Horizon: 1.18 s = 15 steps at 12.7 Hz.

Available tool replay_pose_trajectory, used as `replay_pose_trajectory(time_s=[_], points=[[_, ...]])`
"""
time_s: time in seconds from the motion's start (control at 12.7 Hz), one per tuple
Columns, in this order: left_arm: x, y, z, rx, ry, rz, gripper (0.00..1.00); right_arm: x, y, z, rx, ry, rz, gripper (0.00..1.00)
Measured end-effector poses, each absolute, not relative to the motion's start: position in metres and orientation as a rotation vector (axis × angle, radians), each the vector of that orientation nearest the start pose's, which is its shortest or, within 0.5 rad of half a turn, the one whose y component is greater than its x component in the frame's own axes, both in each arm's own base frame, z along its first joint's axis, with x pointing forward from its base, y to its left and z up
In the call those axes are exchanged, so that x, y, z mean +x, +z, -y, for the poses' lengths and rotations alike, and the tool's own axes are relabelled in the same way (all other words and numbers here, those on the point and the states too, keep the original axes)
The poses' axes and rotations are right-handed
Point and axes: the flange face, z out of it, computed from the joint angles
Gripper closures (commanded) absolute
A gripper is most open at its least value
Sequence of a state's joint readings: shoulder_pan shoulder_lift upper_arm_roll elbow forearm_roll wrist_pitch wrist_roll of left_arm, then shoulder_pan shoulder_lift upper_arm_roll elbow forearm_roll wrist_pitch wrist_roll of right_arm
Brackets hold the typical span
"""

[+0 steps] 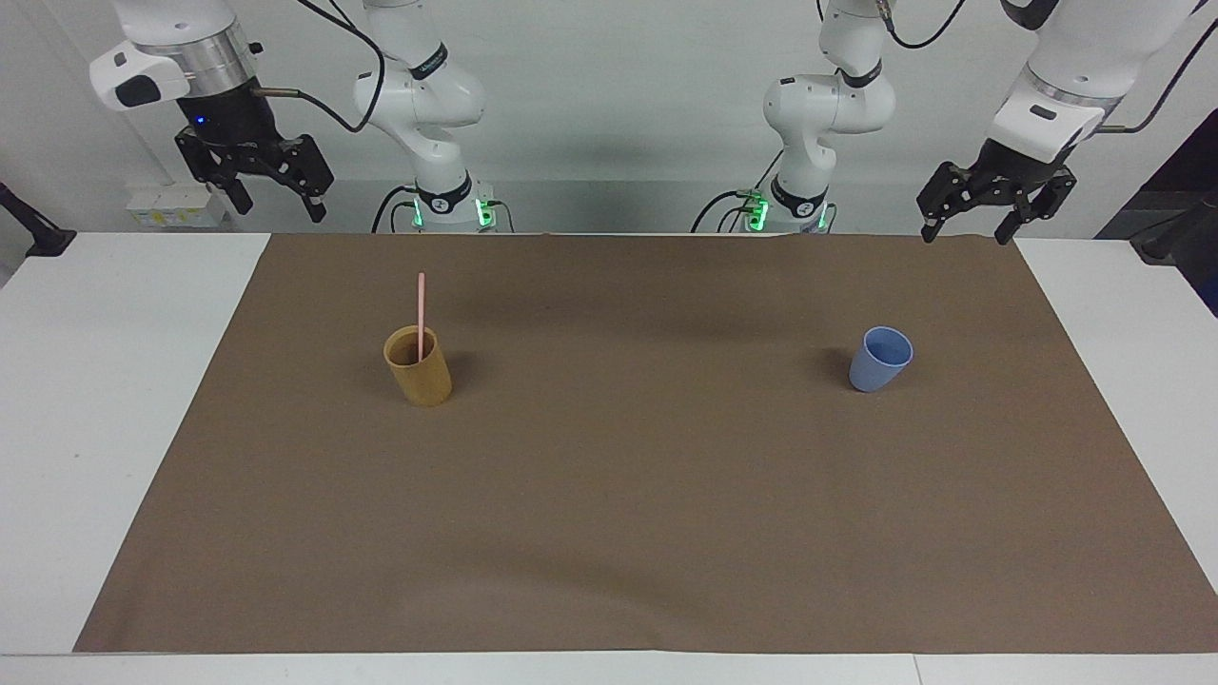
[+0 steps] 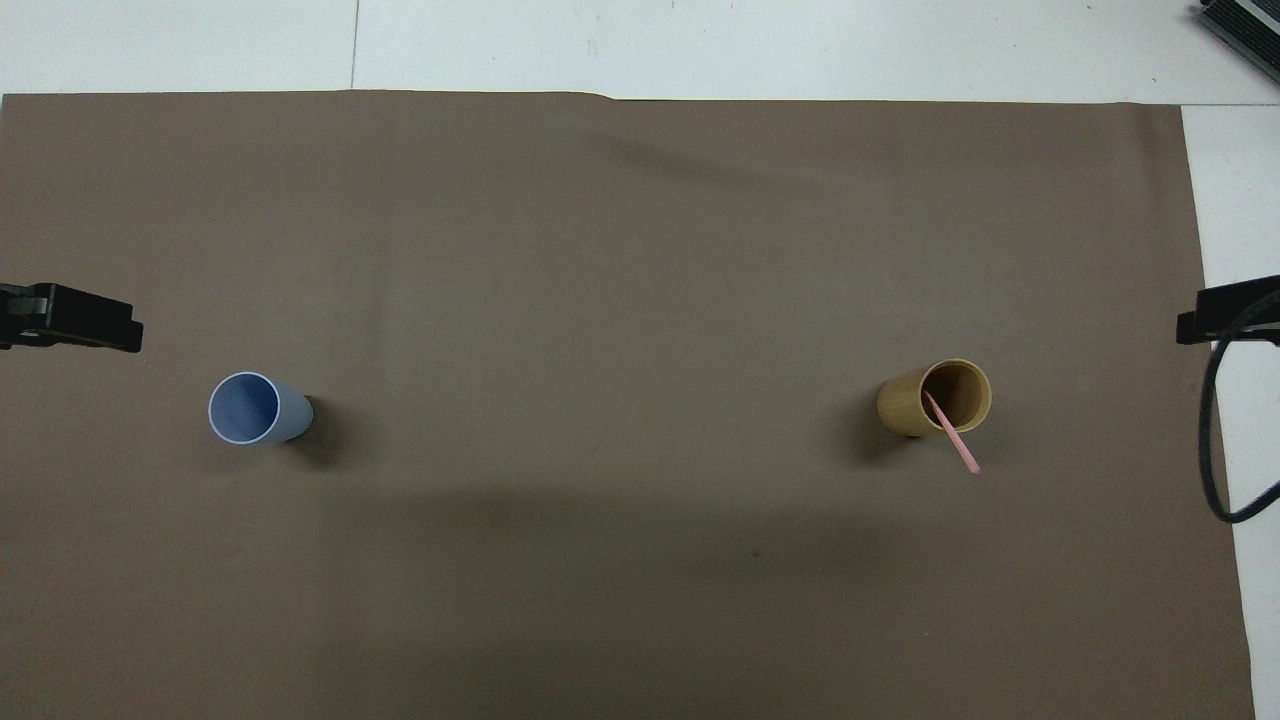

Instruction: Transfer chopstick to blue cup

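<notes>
A pale pink chopstick [image 1: 421, 309] [image 2: 952, 436] stands upright in a tan-yellow cup [image 1: 419, 366] [image 2: 935, 398] toward the right arm's end of the brown mat. The blue cup [image 1: 880, 359] [image 2: 256, 408] stands upright with nothing in it toward the left arm's end. My right gripper [image 1: 274, 203] hangs open in the air near the mat's edge at the right arm's end, holding nothing. My left gripper [image 1: 969, 226] hangs open likewise at its own end, nothing between its fingers. Both arms wait, well apart from the cups. In the overhead view only dark gripper tips show at the side edges.
A brown mat [image 1: 647, 495] [image 2: 620, 300] covers most of the white table [image 1: 86, 400]. A black cable [image 2: 1215, 440] loops at the mat's edge by the right arm's end. A dark device corner [image 2: 1245, 30] sits at the table's farthest corner.
</notes>
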<state>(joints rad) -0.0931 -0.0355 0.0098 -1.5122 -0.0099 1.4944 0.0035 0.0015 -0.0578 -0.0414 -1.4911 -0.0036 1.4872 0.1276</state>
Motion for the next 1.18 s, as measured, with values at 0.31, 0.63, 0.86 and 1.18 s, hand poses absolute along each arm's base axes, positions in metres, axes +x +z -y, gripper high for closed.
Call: replay_pose_trajectory(time_s=[0.31, 0.63, 0.86, 1.18], points=[[0.534, 0.664, 0.041, -3.15, -0.026, -0.126, 0.0, 0.526, 0.687, 0.026, -3.128, -0.09, -0.266, 0.0], [0.534, 0.664, 0.034, -3.151, -0.025, -0.105, 0.0, 0.525, 0.689, 0.027, -3.129, -0.097, -0.254, 0.0], [0.533, 0.648, 0.032, -3.152, -0.003, -0.099, 0.0, 0.525, 0.69, 0.02, -3.131, -0.098, -0.236, 0.0], [0.54, 0.56, 0.009, -3.153, 0.004, -0.072, 0.0, 0.525, 0.69, 0.02, -3.13, -0.098, -0.236, 0.0]])
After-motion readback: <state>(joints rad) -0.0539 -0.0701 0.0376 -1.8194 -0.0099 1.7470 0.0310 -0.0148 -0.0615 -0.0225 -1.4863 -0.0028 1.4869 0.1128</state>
